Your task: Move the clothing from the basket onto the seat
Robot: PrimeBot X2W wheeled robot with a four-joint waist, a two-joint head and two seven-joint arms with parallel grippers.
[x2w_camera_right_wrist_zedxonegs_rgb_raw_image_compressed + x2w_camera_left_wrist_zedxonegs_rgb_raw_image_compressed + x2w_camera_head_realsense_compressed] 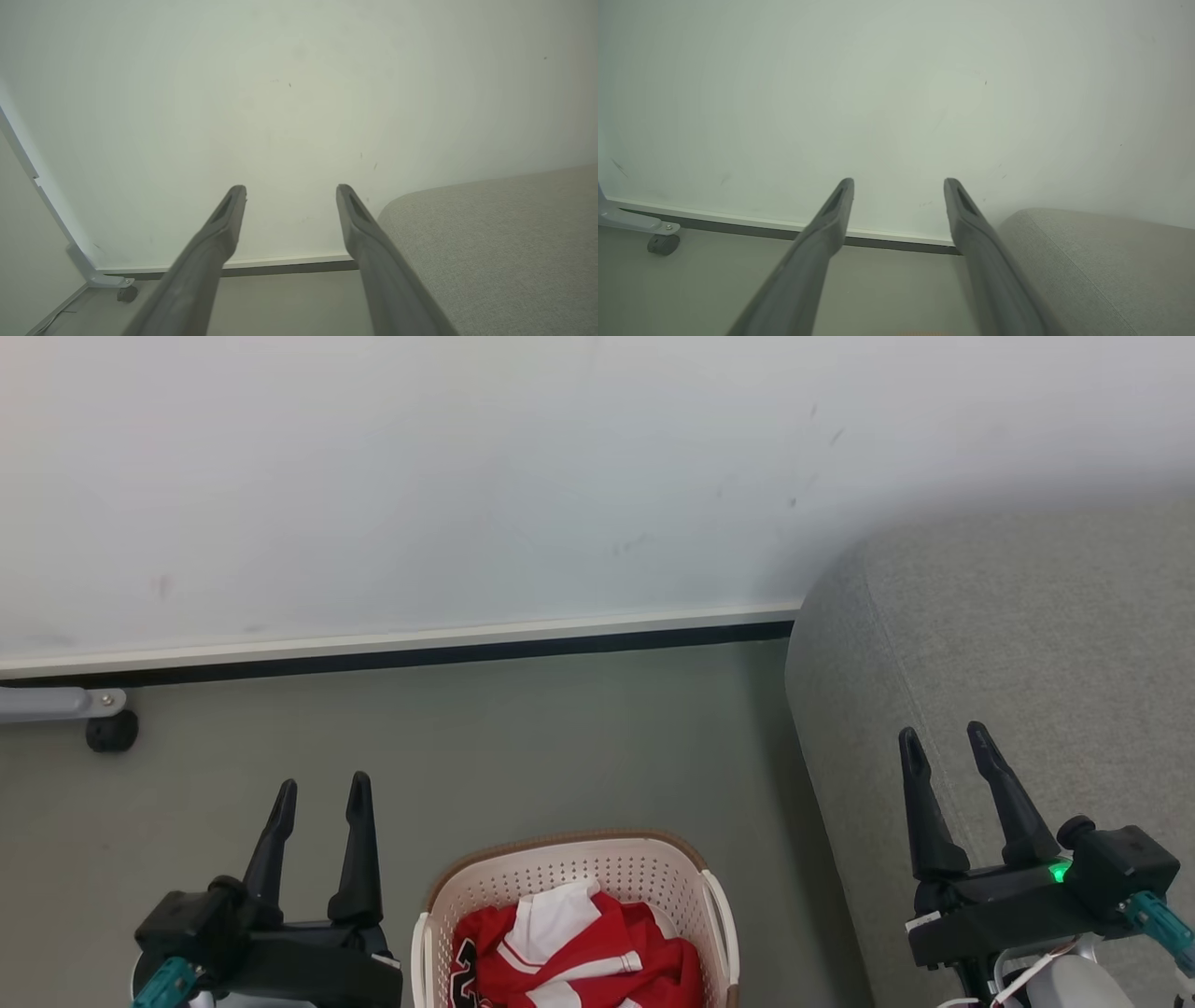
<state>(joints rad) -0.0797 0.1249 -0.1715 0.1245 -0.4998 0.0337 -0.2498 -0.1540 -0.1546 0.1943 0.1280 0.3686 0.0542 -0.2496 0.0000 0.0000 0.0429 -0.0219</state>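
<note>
Progress: nothing moved yet, judging by how things lie. Small black caster [112,731] on a grey leg at the floor's [523,737] far-left edge, by the skirting, well apart from everything else. Left gripper [322,782], above the floor's near-left part: fingers spread wide, empty, pointing toward the wall [467,476]; just left of the basket, not touching it. Basket [560,859], on the floor at its near edge, between the two grippers: upright, brown band round the rim, near part cut off by the picture. Clothing [579,952] inside it: red cloth with white trim, bunched in a heap, a scrap of black-and-white lettering at its left side; number of garments impossible to tell. Seat [1027,635], just right of the basket: grey woven fabric, no red cloth on the part shown. Right gripper [944,733], over the seat's near-left edge: fingers likewise released, holding nothing. Left to do, by judgement: everything. Reach down into the basket, pinch the cloth, lift it clear of the rim, carry it right, lay it on the seat; probably repeat for whatever remains.
</note>
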